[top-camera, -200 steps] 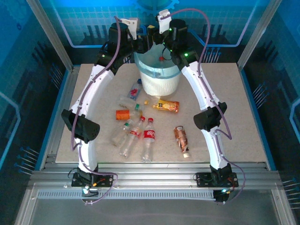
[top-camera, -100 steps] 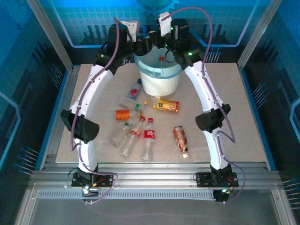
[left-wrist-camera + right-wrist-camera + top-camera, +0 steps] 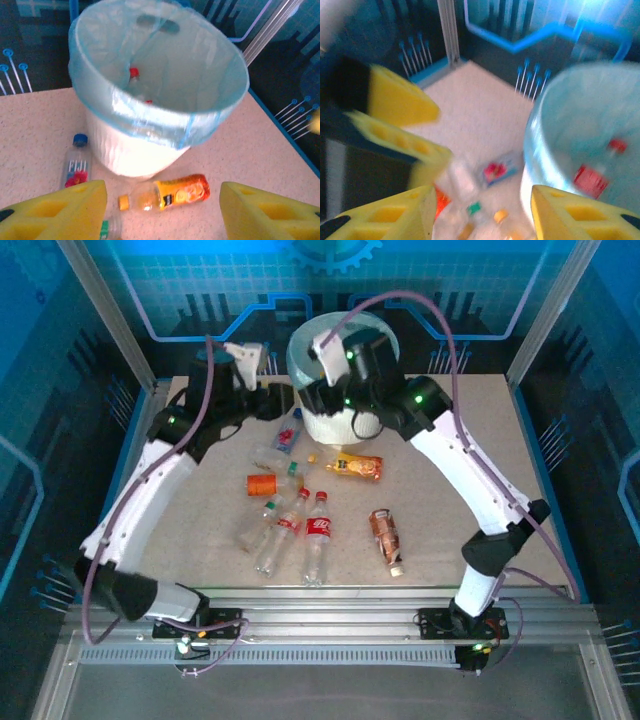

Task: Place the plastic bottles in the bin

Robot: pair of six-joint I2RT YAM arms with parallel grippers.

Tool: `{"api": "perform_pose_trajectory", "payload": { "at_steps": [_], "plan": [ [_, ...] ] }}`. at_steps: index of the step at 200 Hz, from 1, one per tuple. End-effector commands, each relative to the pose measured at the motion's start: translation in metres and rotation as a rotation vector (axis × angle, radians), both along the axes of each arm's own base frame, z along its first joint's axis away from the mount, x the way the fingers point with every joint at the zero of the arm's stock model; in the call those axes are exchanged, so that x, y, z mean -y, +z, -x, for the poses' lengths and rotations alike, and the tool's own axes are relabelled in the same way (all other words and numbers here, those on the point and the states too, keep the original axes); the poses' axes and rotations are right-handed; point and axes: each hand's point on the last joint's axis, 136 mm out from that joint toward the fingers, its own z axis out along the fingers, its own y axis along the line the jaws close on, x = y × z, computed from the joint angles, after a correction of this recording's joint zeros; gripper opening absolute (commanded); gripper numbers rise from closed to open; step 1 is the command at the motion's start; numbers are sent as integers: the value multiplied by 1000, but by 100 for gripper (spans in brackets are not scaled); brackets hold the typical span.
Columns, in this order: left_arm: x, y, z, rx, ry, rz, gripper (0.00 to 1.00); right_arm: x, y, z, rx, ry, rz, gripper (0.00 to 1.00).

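Beside bin (image 3: 135, 150), left gripper (image 3: 162, 192), right gripper (image 3: 482, 195) open (both empty), plastic bottles (image 3: 318, 530) nearby

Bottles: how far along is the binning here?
Done: at least one red-capped bottle lies inside the bin. In hand: nothing; the left end effector and right end effector are both open and empty near the bin. Left: about nine bottles on the table, among them the cola bottle and the juice bottle.
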Motion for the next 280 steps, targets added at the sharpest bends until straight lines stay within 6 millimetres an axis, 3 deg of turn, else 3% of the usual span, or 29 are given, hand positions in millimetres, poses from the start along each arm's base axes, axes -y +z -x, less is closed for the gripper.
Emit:
{"api": "perform_pose_trajectory", "payload": {
  "at_steps": [1,55,94,158,251,280],
  "plan": [
    [-12,-25,25,-26,-16,-61,63,2,-62,23,-172,-31,37,53],
    [-20,-96,80,-156,-101,-113,65,16,-171,52,-411,-120,55,54],
    [-13,-123,97,-202,-157,-95,71,9,-231,53,-536,-158,55,57],
    [-5,-122,99,-207,-183,-106,72,0,-280,32,-610,-229,14,66],
    [6,-125,102,-217,-211,-135,72,10,-342,26,-704,-299,40,66],
    [6,-124,102,-218,-212,-141,73,7,-351,26,-739,-296,-7,64]
  ]
}}
